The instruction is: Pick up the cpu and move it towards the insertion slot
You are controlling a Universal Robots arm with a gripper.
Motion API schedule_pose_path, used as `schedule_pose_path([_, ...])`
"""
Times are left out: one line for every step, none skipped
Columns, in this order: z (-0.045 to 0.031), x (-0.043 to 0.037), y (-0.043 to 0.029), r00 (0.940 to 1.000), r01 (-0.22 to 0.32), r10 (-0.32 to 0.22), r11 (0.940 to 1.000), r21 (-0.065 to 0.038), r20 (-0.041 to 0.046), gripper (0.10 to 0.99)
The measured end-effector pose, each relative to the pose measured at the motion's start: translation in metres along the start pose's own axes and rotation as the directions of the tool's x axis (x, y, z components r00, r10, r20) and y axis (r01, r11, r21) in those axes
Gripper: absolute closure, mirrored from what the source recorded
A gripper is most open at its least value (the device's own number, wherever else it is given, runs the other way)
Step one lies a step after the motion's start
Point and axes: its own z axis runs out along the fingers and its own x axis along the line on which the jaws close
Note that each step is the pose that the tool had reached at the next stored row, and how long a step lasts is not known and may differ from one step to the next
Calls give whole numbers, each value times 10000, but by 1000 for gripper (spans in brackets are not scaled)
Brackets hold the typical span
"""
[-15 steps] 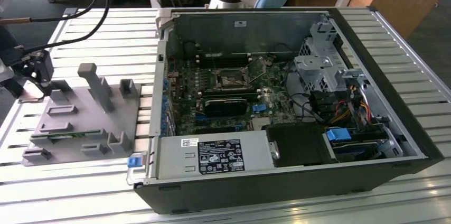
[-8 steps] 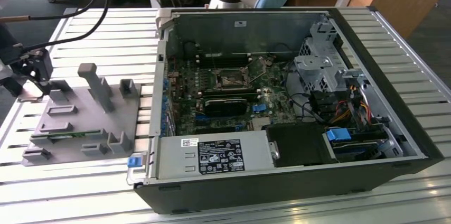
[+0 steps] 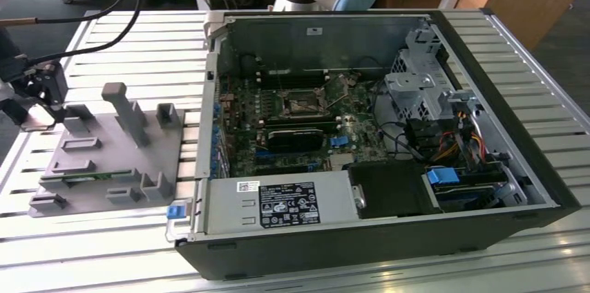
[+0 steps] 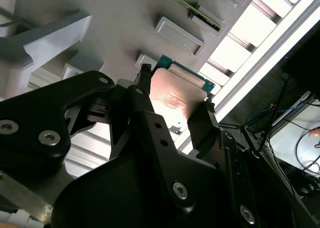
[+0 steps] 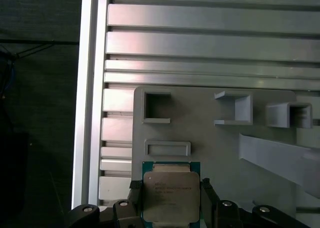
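in the exterior view we see the claw (image 3: pixel 39 108) at about 9 o'clock of the picture, over the 9 o'clock edge of the grey fixture (image 3: pixel 101 162) that lies on the slatted tabletop (image 3: pixel 138 251). in both wrist views the cpu (image 5: pixel 171 195) sits between the claw's fingers (image 5: pixel 136 198). the jaws are drawn in narrow on two opposite edges of the chip, one on each side, so we judge it gripped. its metal lid faces the first wrist camera and its green board rim shows around the lid. it is held up clear of the fixture.

the insertion slot (image 3: pixel 302 105) is inside the open computer case (image 3: pixel 369 248), near the middle of the exterior view. it lies toward 3 o'clock from the claw and well apart from it.

we reckon the chip is light, thin and stiff, so weight is no worry. the smooth lid looks slick and the underside is likely delicate. the board's opposite edges, where the fingers now stand, seem to us the right place to hold it. we judge a firm but modest squeeze best, with the chip kept level, since a tilted or skewed chip could slip between such narrow contacts.
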Motion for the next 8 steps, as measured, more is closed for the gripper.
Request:
schedule_pose_path([-5, 0, 0, 10000, 0, 0, 10000, 0, 0, 545])
schedule_pose_path([-10, 0, 1, 10000, 0, 0, 10000, 0, 0, 545])
schedule_pose_path([-14, 0, 1, 10000, 1, -1, 10000, -1, 1, 545])
schedule_pose_path([-17, 0, 1, 10000, 1, -1, 10000, -1, 2, 545])
schedule_pose_path([-21, 0, 1, 10000, 1, -1, 10000, -2, 3, 545])
schedule_pose_path([-25, 0, 1, 10000, 0, 0, 10000, -1, 1, 545])
schedule_pose_path([-29, 0, 1, 10000, 1, -1, 10000, 0, 1, 545])
schedule_pose_path([-31, 0, 2, 10000, 1, -1, 10000, -1, 2, 545])
